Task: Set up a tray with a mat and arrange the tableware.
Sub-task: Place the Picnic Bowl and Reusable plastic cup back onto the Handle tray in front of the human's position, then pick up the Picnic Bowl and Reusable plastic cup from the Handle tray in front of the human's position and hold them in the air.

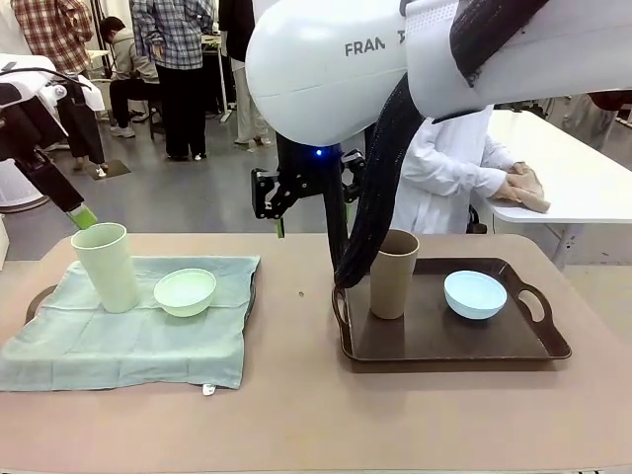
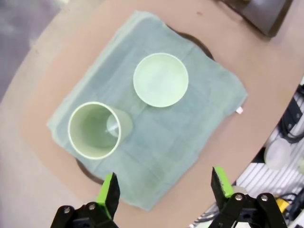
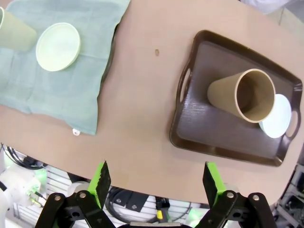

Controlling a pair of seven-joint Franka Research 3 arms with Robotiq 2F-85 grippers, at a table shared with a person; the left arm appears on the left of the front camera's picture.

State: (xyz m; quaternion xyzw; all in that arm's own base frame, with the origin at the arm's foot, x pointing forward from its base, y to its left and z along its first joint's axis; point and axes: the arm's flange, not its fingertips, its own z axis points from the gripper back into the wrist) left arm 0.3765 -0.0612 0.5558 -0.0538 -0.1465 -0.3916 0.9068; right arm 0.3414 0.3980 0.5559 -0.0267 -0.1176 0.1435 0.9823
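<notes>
The left gripper (image 2: 165, 183) is hanging high over the left tray (image 1: 39, 296), its jaws standing wide and carrying nothing. That tray is lying under a pale green mat (image 1: 128, 336). On the mat the pale green tumbler (image 1: 107, 267) is standing upright just beside the mint green bowl (image 1: 185, 291), both showing empty insides. This side is looking finished, so the remaining work seems to be lying on the right. The right gripper (image 3: 156, 173) is hovering well above the near table edge, jaws also spread wide and empty. The dark brown tray (image 1: 454, 363) is carrying 2 pieces straight on its bare floor: the brown tumbler (image 1: 393, 275) standing at its left end and the light blue bowl (image 1: 475, 293) sitting toward its right, apart from each other, each empty. No mat is lying here; at the far right a person's hands are resting on a tan cloth (image 1: 528, 190) on another table. Doing this well probably means lifting both pieces out first, taking the tumbler across its wall at mid-height and keeping it upright, since tall, light plastic is likely tipping easily.
</notes>
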